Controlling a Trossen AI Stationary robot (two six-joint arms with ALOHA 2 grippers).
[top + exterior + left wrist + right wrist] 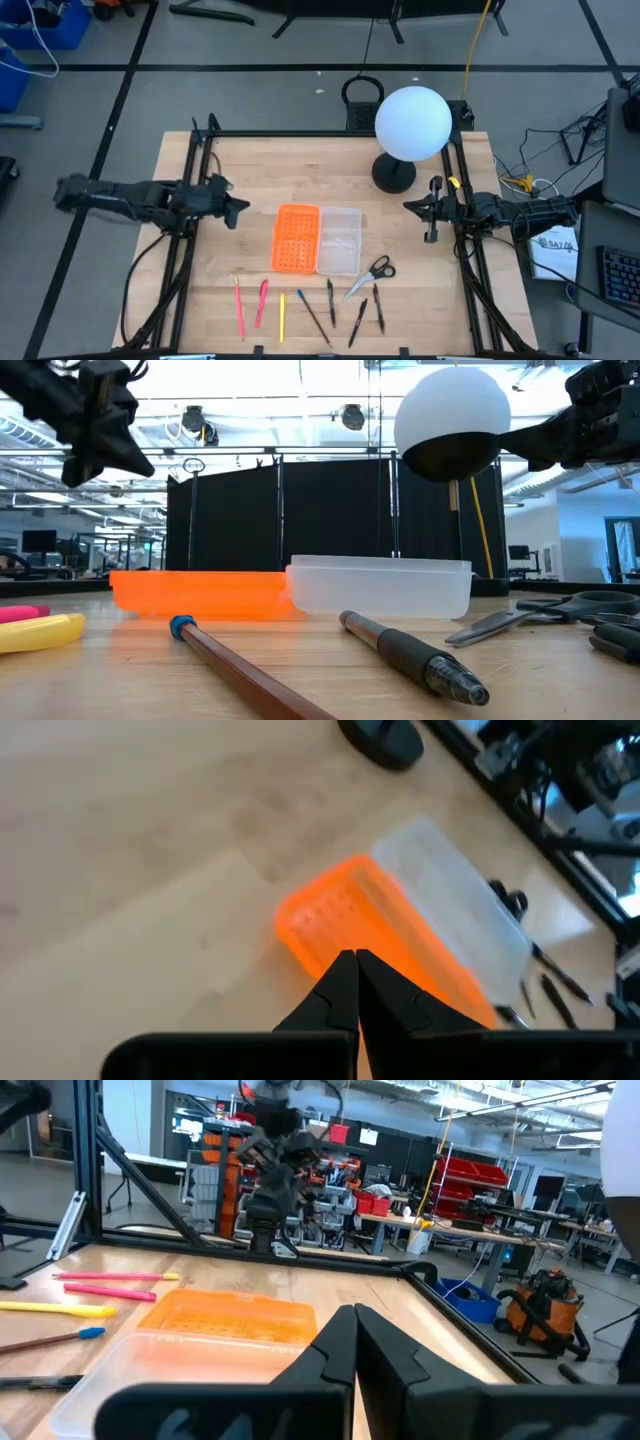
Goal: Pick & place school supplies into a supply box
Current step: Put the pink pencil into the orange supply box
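The supply box lies open in the table's middle: a clear tray (340,240) joined to an orange perforated lid (296,238). Near the front edge lie two pink pens (240,305) (262,300), a yellow pencil (282,315), several dark pens and pencils (330,300), and the black-handled scissors (372,273), all flat on the wood. My left gripper (240,208) hangs shut above the table, left of the lid. My right gripper (412,206) hangs shut to the right of the tray. Both are empty.
A white globe lamp (412,122) on a black base (394,175) stands behind the tray, close to my right gripper. Black frame rails (200,180) run along the table's left and right sides. Bare wood lies between the box and each arm.
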